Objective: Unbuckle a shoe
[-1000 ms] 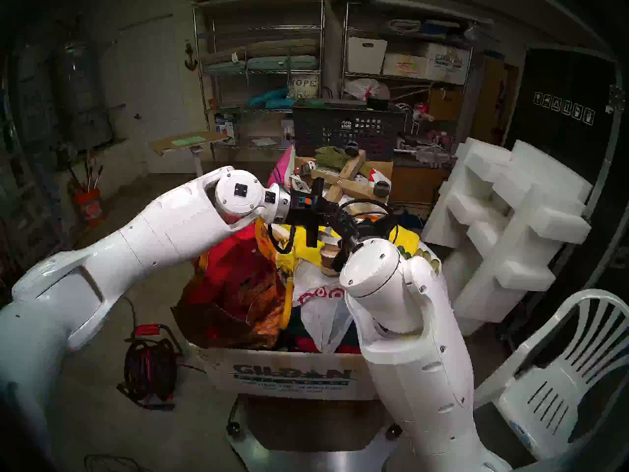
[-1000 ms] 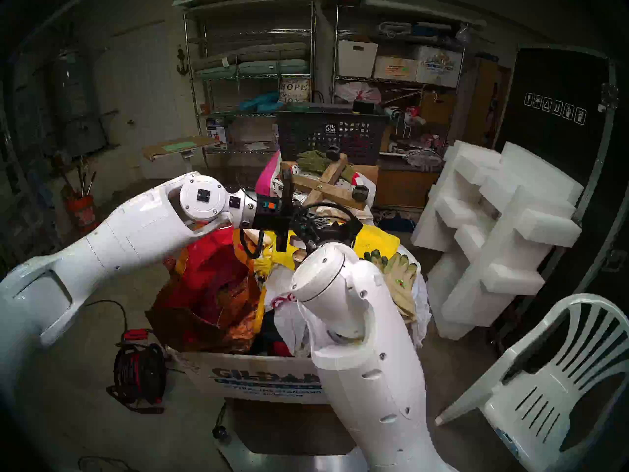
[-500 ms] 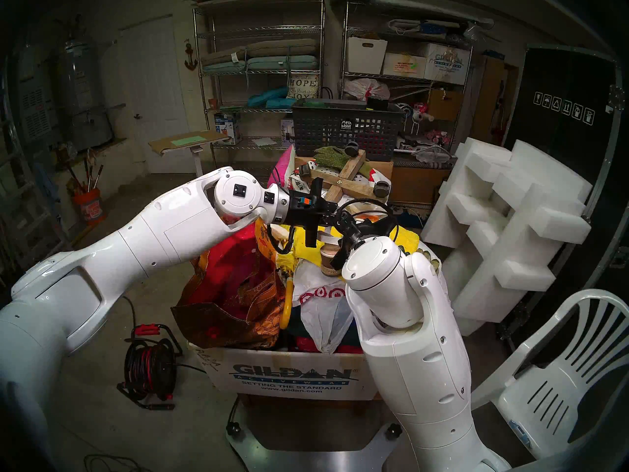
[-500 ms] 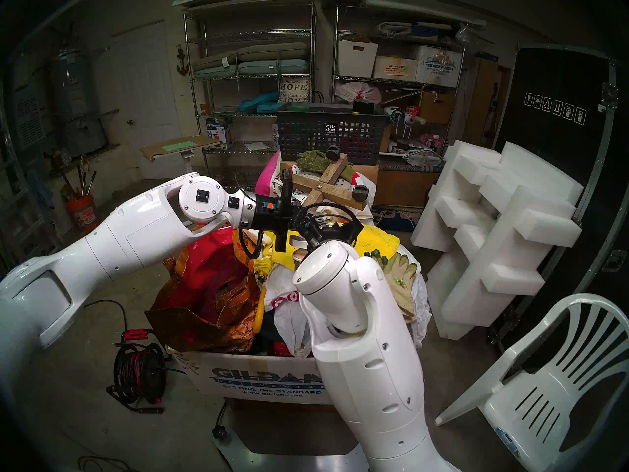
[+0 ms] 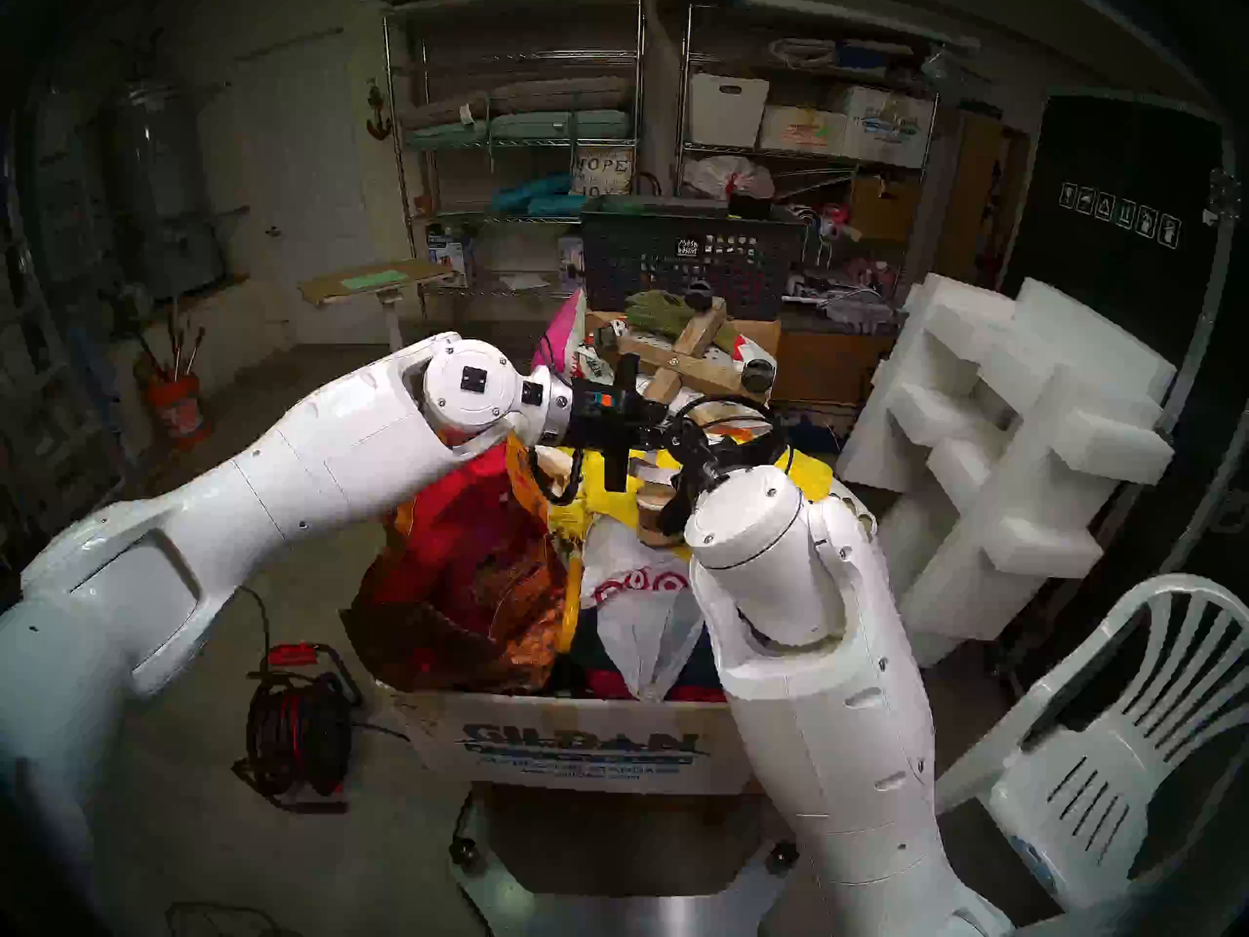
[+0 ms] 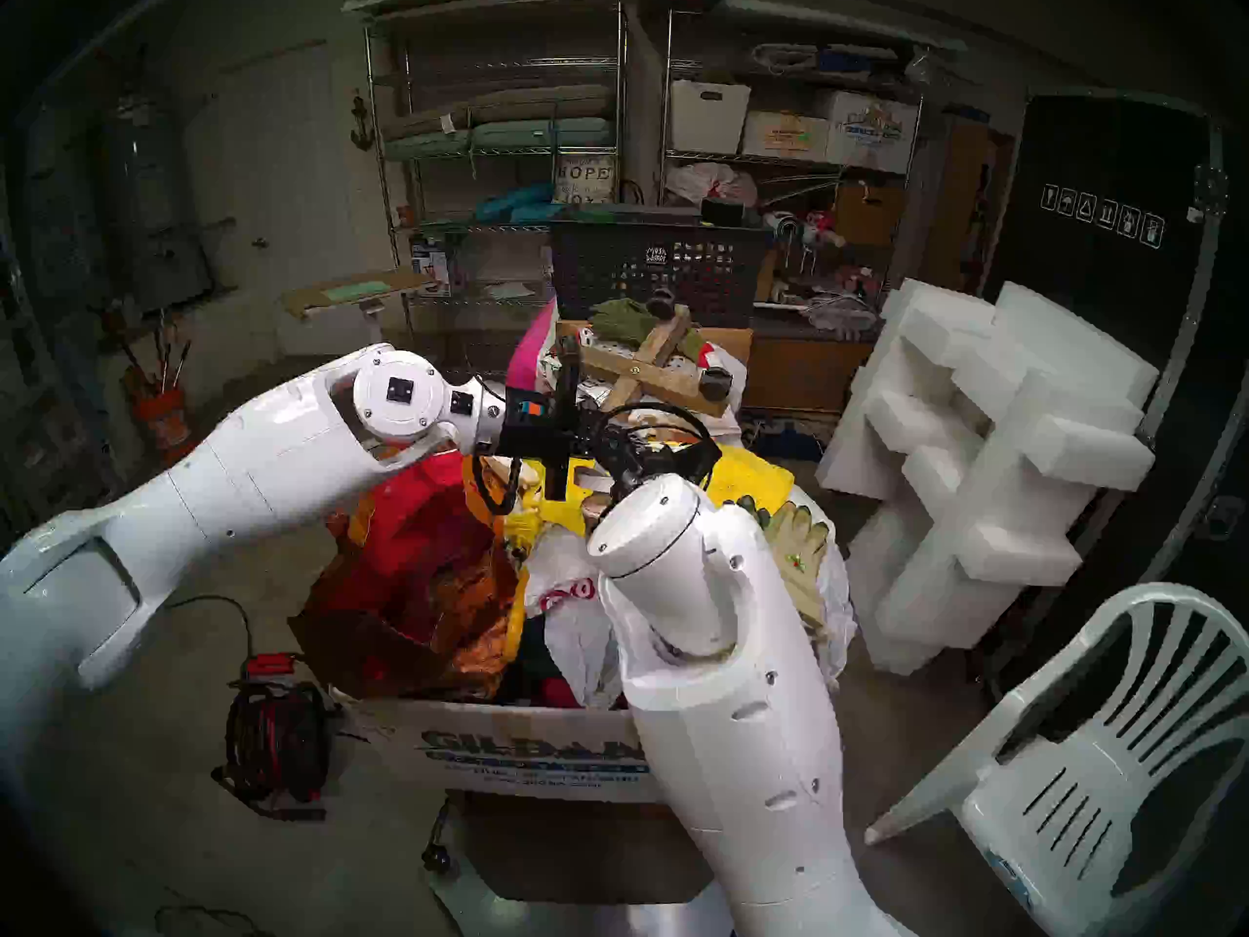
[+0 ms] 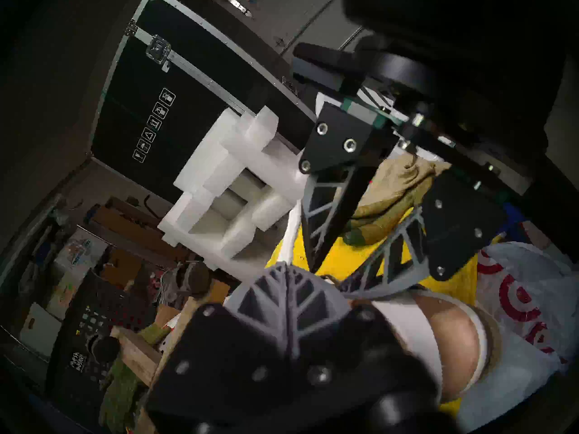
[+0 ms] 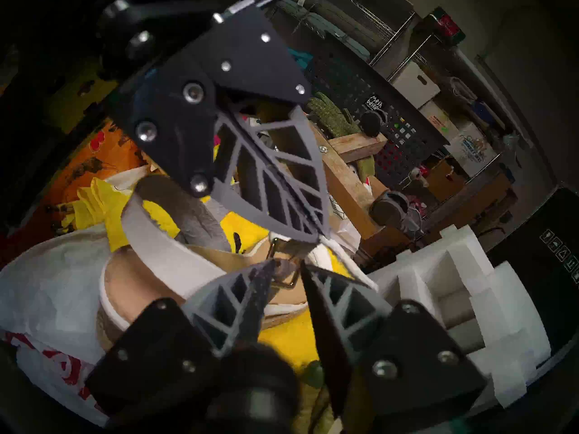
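My left tool (image 8: 316, 234) is pinched fully shut, tips together on the thin ankle strap (image 8: 327, 247) just above the metal buckle (image 8: 283, 280). My right tool (image 8: 286, 269) comes in from the near side. Its two fingers stand a little apart with the buckle between them, and I cannot tell whether they are squeezing it or only flanking it.

The shoe (image 8: 134, 286) lies right under both tools, cream insole up and wide white strap arching over it. It rests on a yellow cloth (image 8: 288, 342) on top of the heap in the cardboard box (image 5: 581, 746), beside a white plastic bag (image 5: 635, 591) printed with red rings.

My left arm (image 5: 338, 455) reaches in from the left across the box, wrist nearly level, tool aimed right and slightly down. My right arm (image 5: 811, 645) rises from the near right, and its wrist bends so the tool points away and a little down.

The box front reads GILDAN in big letters, but the lines below are too blurred to read. On the far shelves a sign (image 6: 584, 171) says HOPE. The black basket (image 5: 689, 259) has a small white label I can't read. The black case (image 5: 1122, 226) at far right shows a row of white handling symbols.
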Controlling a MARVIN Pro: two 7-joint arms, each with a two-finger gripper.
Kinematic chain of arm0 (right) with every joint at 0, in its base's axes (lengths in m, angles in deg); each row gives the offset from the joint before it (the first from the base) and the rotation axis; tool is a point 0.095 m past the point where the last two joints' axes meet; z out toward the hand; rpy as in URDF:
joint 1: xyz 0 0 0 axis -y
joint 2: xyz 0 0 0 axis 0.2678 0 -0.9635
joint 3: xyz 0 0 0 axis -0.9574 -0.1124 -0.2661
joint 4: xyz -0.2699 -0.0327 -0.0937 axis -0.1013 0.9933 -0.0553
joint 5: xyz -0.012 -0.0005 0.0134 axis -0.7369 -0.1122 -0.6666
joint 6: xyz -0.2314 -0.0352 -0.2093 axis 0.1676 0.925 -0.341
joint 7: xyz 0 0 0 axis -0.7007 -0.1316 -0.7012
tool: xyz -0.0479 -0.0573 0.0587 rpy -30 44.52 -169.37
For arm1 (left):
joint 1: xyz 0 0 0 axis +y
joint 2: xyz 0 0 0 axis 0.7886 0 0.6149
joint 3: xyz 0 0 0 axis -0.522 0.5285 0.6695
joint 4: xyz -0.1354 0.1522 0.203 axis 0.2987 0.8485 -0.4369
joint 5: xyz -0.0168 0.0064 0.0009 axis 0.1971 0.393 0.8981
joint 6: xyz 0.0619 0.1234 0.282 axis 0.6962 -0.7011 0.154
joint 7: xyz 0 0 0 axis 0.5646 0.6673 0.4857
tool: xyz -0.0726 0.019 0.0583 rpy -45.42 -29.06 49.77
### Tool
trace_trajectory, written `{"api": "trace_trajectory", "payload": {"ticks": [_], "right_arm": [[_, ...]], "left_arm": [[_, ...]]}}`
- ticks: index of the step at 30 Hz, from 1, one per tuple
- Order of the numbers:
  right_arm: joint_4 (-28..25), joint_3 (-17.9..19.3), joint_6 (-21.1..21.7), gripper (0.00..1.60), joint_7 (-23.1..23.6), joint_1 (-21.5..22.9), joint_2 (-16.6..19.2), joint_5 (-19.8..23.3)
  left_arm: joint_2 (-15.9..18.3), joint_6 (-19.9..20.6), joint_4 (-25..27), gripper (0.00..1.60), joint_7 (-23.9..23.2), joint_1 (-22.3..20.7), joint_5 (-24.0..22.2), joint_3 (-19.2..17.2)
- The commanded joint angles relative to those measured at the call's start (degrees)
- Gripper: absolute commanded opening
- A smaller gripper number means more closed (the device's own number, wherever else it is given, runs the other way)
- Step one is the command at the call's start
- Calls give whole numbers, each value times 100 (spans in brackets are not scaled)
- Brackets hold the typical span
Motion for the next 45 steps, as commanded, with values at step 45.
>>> {"api": "trace_trajectory", "payload": {"ticks": [45], "right_arm": [[-360, 241, -10, 67, -1306, -148, -8, 1825]], "left_arm": [[-59, -77, -107, 0, 30, -133, -18, -78]]}}
